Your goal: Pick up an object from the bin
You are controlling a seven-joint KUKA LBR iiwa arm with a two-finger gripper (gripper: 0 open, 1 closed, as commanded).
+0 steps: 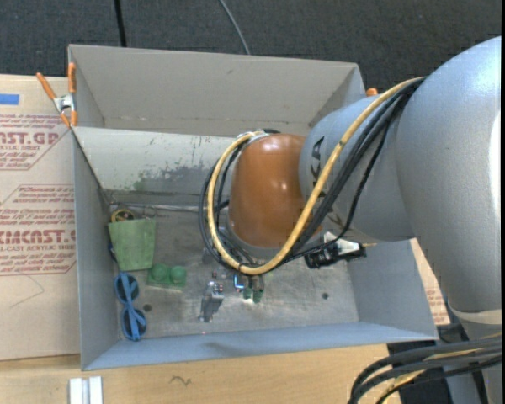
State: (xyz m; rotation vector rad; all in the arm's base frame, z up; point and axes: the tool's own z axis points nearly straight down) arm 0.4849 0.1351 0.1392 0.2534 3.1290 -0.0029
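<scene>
My gripper (229,291) hangs low over the bin floor, near the middle of the front part, under the arm's orange cover. Nothing shows in its grasp. Just to its left lies a small green piece with two round knobs (168,276), apart from the gripper. Farther left a flat green pad (133,242) leans at the bin's left wall. A blue looped thing like small scissors (130,306) lies in the front left corner.
The arm and its orange cover with yellow and black cables hide the bin's middle and right. Bare floor shows right of the gripper towards the front right wall. The back half of the bin holds a sloping grey panel.
</scene>
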